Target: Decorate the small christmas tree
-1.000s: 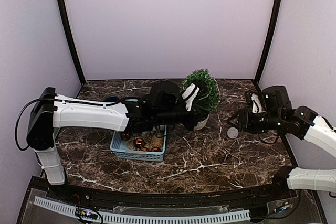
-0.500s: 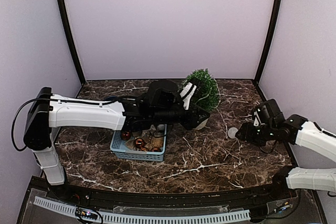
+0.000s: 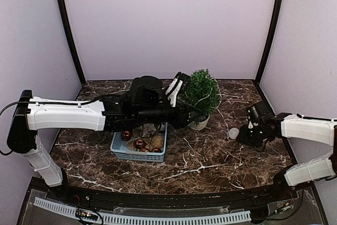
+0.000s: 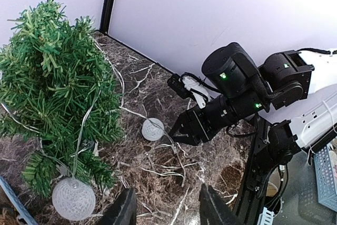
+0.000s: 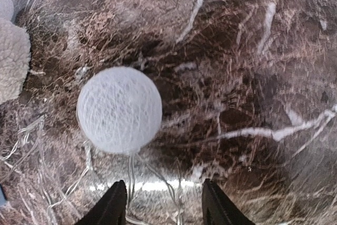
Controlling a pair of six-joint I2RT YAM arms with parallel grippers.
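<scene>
The small christmas tree (image 3: 202, 94) stands in its white pot (image 3: 199, 124) at the back middle of the table; in the left wrist view the tree (image 4: 52, 82) fills the left side. A white woven ball (image 4: 73, 198) hangs low on it. Thin wire (image 4: 174, 154) trails from the tree across the marble to a second white ball (image 3: 233, 133) (image 5: 119, 110). My left gripper (image 3: 190, 113) (image 4: 167, 210) is open just left of the tree, holding nothing. My right gripper (image 3: 246, 133) (image 5: 166, 204) is open and low over the table, with the ball just ahead of its left finger.
A blue basket (image 3: 138, 155) with red-brown baubles (image 3: 139, 143) and pine cones sits under my left arm, left of the tree. A white woolly thing (image 5: 10, 59) shows at the left edge of the right wrist view. Walls close off the back and sides.
My left gripper has opened and drawn back leftward from the tree. My right arm has dropped down to the table beside the white ball.
</scene>
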